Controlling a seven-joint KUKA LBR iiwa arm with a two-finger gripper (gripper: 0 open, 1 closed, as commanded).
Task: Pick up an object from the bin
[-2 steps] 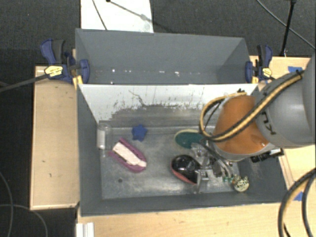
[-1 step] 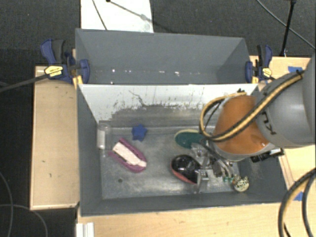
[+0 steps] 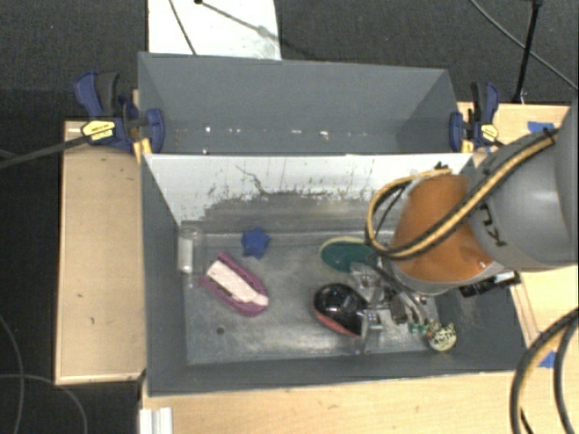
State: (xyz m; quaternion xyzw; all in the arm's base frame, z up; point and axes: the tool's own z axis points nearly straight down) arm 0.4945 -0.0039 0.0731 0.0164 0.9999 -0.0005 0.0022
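Now the pincer [image 3: 369,322] sits low in the bin [image 3: 271,337], at the front right of its floor, close against the right edge of a rounded black thing with a red rim [image 3: 333,304]. Whether it is released or clenched cannot be told, since the metalwork under the orange cover [image 3: 439,233] muddles its tip, and nothing is plainly held in it. A teal piece [image 3: 342,255] lies just behind the black thing, and a white-and-green bit [image 3: 441,336] lies to the right, near the front wall. A purple-and-white piece [image 3: 235,285] and a blue block [image 3: 256,241] lie well apart to the left. By my reading, the step in hand is settling onto a target, with no grasp yet shown; the black thing is the nearest candidate. The next move would call for straddling that rounded body squarely, closing firmly, then lifting straight up clear of the teal piece. Its smooth curve may let it slip.
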